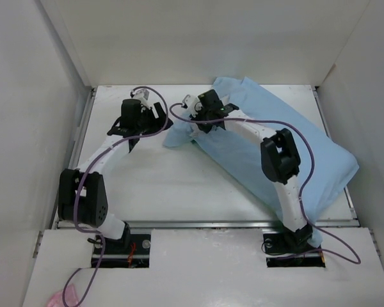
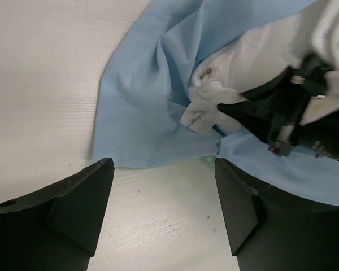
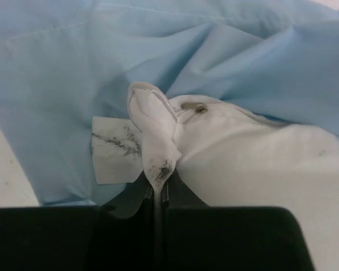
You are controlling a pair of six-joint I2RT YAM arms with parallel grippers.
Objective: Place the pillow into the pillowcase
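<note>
The light blue pillowcase [image 1: 294, 147] lies crumpled across the right half of the table, bulging where it is filled. The white pillow [image 3: 254, 164] pokes out of its opening [image 2: 254, 56], the rest hidden inside. My right gripper [image 3: 160, 183] is shut on a pinched, smudged corner of the pillow at the case's left end [image 1: 195, 121]. A white label [image 3: 116, 149] lies on the blue cloth beside that corner. My left gripper [image 2: 164, 169] is open over bare table, just short of the pillowcase's edge [image 2: 152, 135], with nothing between its fingers; in the top view the left gripper [image 1: 155, 112] sits left of the case.
White walls enclose the table [image 1: 179, 185] on the left, back and right. A small pink scrap [image 1: 54, 299] lies on the near shelf at the bottom left. Purple cables [image 1: 307, 166] loop along both arms, one over the pillowcase.
</note>
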